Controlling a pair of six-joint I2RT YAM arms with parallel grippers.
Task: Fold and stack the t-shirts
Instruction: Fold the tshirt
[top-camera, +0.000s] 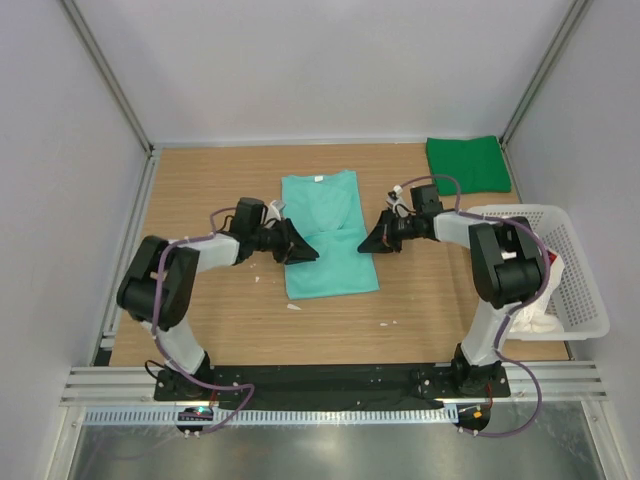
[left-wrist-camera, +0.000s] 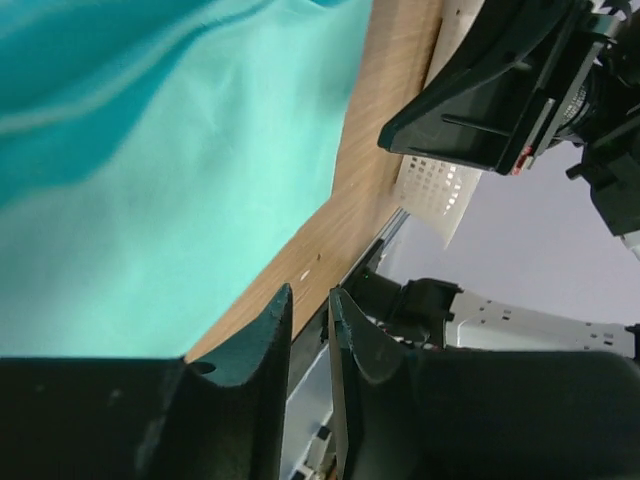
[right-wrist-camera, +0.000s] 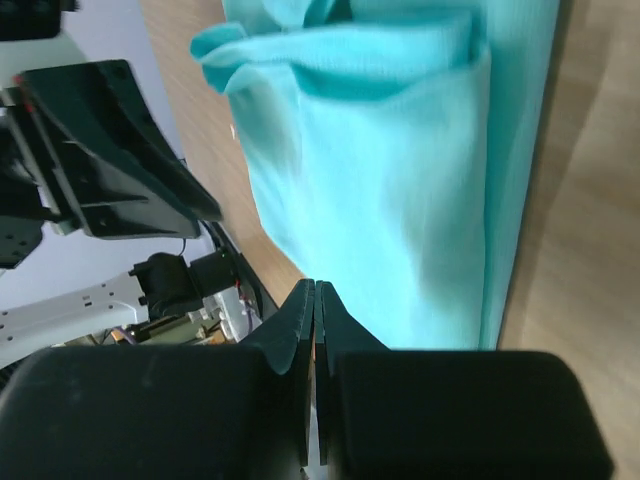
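The mint-teal t-shirt (top-camera: 328, 240) lies flat in the middle of the table, folded into a long strip with its collar at the far end. It shows in the left wrist view (left-wrist-camera: 170, 150) and the right wrist view (right-wrist-camera: 400, 170). My left gripper (top-camera: 308, 254) is at its left edge, low over the cloth, its jaws (left-wrist-camera: 310, 292) a narrow gap apart and empty. My right gripper (top-camera: 366, 244) is at the shirt's right edge, its jaws (right-wrist-camera: 315, 284) pressed together with nothing between them. The dark green t-shirt (top-camera: 468, 163) lies folded at the back right. White fabric (top-camera: 533, 314) lies in the basket.
A white plastic lattice basket (top-camera: 578, 262) stands at the right edge of the table, next to my right arm. Small white scraps (top-camera: 294, 307) lie on the wood in front of the shirt. Grey walls enclose the table on three sides.
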